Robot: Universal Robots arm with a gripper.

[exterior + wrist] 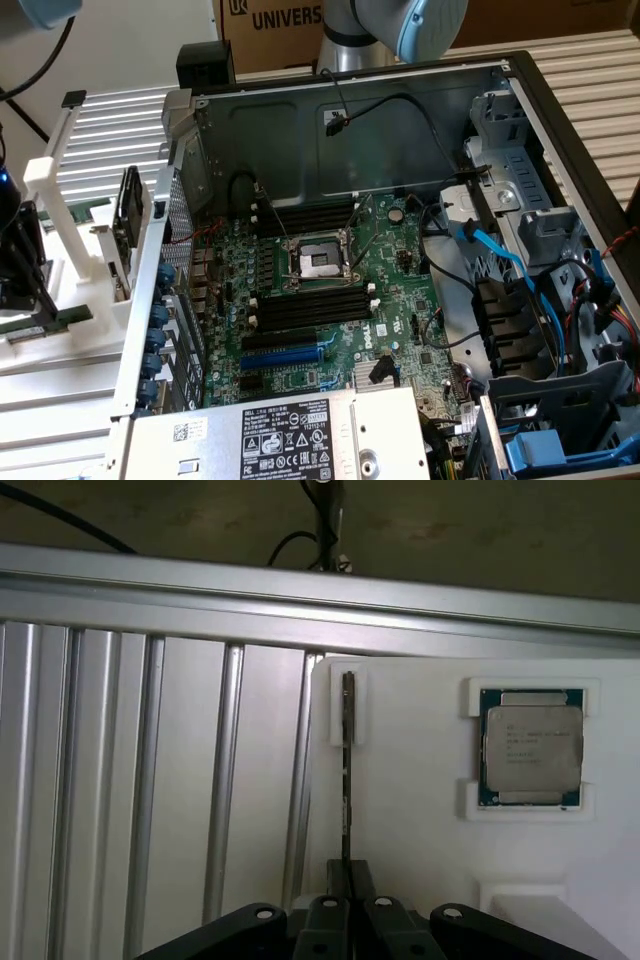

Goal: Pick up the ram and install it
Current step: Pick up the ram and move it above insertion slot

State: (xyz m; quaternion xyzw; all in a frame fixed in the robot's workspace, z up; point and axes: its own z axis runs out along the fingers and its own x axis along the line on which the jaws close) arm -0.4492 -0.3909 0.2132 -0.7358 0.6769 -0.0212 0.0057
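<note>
A: On the white holder [420,730], what stands there?
B: The ram [347,770], thin and on its edge, one end tucked in a little slot.
A: And the pincer [348,868]?
B: Its two fingers [336,880] are pinched tight on the ram's middle.
A: What's beside it?
B: A square silver chip [531,748] in its own nook, apart from the ram. The holder sits on the ridged silver tabletop [120,780], next to the open computer [300,140].

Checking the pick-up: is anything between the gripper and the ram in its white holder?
Nothing visible. The gripper is closed on the long thin ram stick, standing edge-on in the white plastic holder; the square silver-topped processor sits apart.
</note>
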